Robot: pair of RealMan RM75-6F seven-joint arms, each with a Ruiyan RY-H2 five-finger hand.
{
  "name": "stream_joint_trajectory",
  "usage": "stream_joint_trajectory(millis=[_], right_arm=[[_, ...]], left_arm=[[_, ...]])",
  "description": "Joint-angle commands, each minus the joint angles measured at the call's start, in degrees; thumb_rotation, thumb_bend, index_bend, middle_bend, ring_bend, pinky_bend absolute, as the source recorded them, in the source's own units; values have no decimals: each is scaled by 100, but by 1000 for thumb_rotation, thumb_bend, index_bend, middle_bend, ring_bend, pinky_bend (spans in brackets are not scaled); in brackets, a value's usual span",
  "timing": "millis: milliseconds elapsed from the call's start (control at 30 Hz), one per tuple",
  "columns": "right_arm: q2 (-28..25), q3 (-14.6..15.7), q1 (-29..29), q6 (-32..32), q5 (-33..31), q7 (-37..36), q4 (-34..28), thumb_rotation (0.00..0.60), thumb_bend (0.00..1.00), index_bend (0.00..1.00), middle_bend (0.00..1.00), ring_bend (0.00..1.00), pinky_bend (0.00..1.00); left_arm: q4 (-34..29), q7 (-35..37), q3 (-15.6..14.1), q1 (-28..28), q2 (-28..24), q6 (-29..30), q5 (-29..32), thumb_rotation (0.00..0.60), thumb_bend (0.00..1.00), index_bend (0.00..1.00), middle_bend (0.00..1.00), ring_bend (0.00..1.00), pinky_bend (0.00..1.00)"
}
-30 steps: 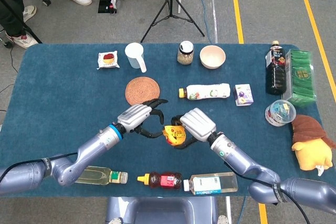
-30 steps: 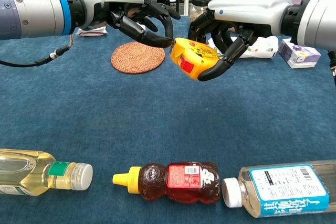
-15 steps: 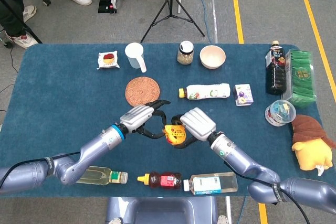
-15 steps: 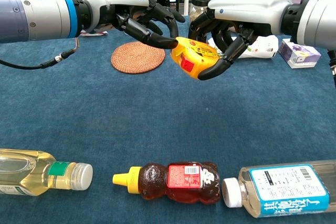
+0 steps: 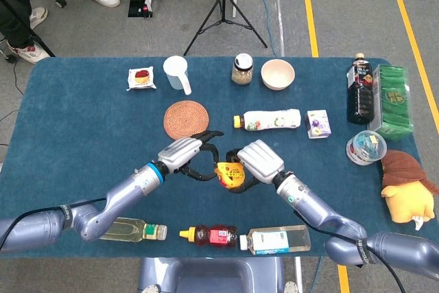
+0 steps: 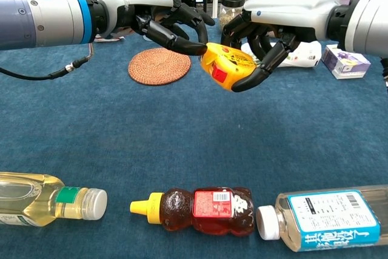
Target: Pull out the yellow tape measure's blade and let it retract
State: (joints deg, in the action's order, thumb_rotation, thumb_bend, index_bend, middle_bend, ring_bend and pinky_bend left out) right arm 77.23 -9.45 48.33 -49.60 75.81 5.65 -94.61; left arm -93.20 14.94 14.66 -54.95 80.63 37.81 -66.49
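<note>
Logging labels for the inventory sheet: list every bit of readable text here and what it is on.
None can be quoted with certainty.
Clear bottle: blue label with rows of characters and a barcode, too small to read.
Honey bottle: red label with white print, blurred.
Tape measure: dark marks on yellow, partly under the right hand, unreadable.
Green packet: round emblem, illegible.
White bottle, small box, dark bottle: print too small.

Bright, even light; sharp focus
</note>
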Motion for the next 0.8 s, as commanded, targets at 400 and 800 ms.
stream_joint_trajectory(millis=[400,800], right_arm=[[7,-18,3,-14,-15,-30,20,388,169,675,704,633,596],[2,-39,16,-11,-33,-44,-5,387,172,675,705,634,598]], left_arm=[[43,-40,6,-14,39,42,119,446,380,521,67,0,89],[23,-104,36,-30,46,85,244,489,438,542,67,0,89]])
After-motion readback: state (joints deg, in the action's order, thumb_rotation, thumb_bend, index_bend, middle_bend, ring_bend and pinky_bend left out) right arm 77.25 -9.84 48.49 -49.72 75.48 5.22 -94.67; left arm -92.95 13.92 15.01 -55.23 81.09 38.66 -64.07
